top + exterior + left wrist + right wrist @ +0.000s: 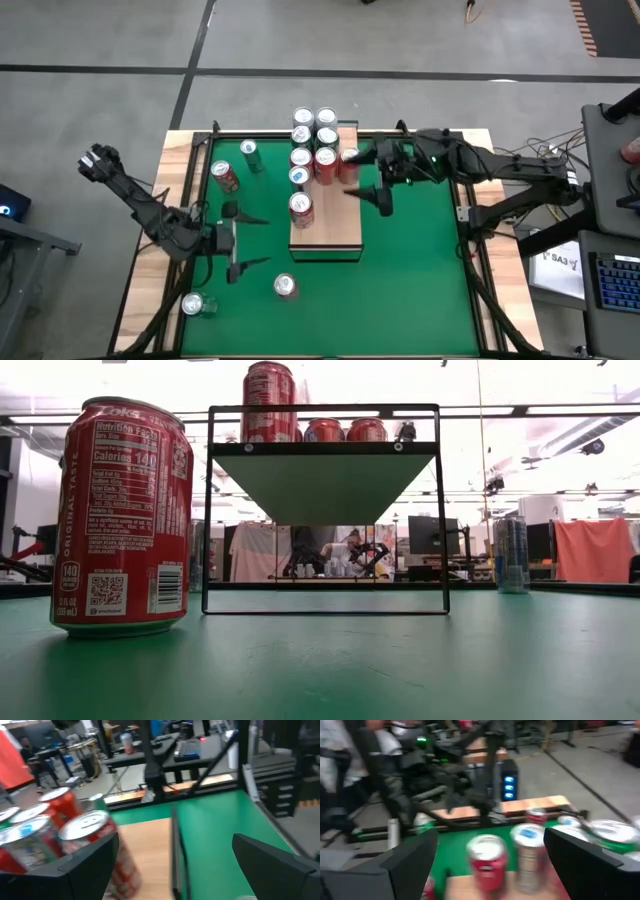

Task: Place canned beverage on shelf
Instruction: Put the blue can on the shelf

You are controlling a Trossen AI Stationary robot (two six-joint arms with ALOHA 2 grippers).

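The shelf (pixel 330 228), a pale wooden board on a low dark frame (pixel 325 510), stands mid-table. Several cans stand upright on its far end (pixel 313 140). One red can (pixel 300 208) stands alone nearer its middle. My left gripper (pixel 243 240) is open and empty at the shelf's left side, and that red can (pixel 95 845) shows past one finger in its wrist view. My right gripper (pixel 360 175) is open and empty at the shelf's far right edge. The cans (pixel 487 857) stand beyond its fingers.
Loose cans are on the green surface: a red one (pixel 226 177) and a green one (pixel 249 155) at the far left, a red one (pixel 286 286) near the front, shown large in the low view (pixel 122 515), and a green one (pixel 198 304) at the near left.
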